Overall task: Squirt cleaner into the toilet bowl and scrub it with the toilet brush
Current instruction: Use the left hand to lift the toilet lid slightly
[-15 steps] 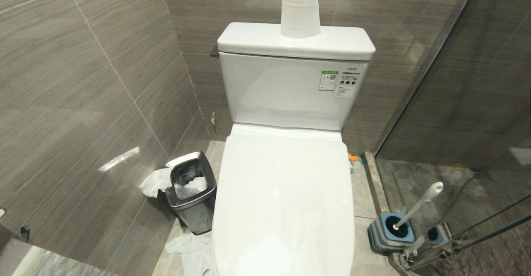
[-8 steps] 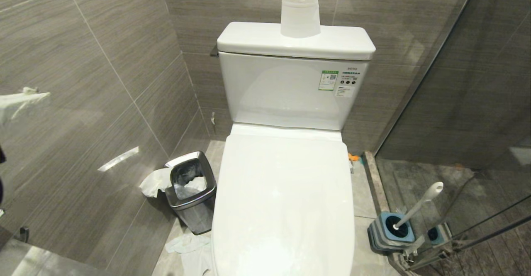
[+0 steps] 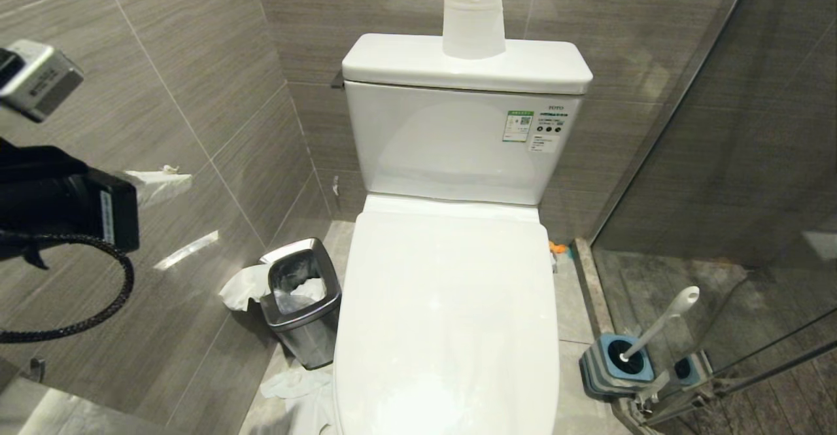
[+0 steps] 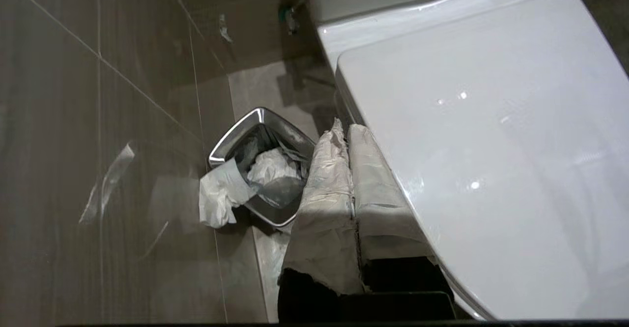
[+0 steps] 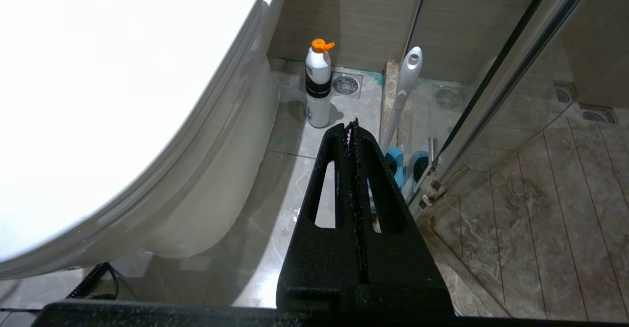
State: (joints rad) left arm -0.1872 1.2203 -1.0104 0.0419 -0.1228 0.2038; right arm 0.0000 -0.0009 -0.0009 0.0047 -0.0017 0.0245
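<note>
The toilet's white lid (image 3: 451, 317) is down, so the toilet bowl is hidden. The toilet brush (image 3: 662, 320) stands tilted in its blue-and-grey holder (image 3: 614, 364) on the floor right of the toilet, with its white handle (image 5: 405, 83) leaning by the glass. The cleaner is a white bottle with an orange cap (image 5: 318, 83), upright on the floor between toilet and brush. My left gripper (image 3: 180, 181) hangs in the air at the left, above the bin. Its white-wrapped fingers are shut and empty (image 4: 348, 129). My right gripper (image 5: 353, 124) is shut and empty, in the air to the right of the toilet.
A square steel bin (image 3: 302, 297) with crumpled paper stands left of the toilet, and more paper (image 3: 297, 389) lies on the floor. A paper roll (image 3: 473, 19) sits on the tank. A tiled wall is close on the left and a glass partition (image 3: 719, 160) on the right.
My left arm has come into the head view from the left edge, and its wrapped fingers have moved right towards the toilet. The toilet, brush and bin have not moved.
</note>
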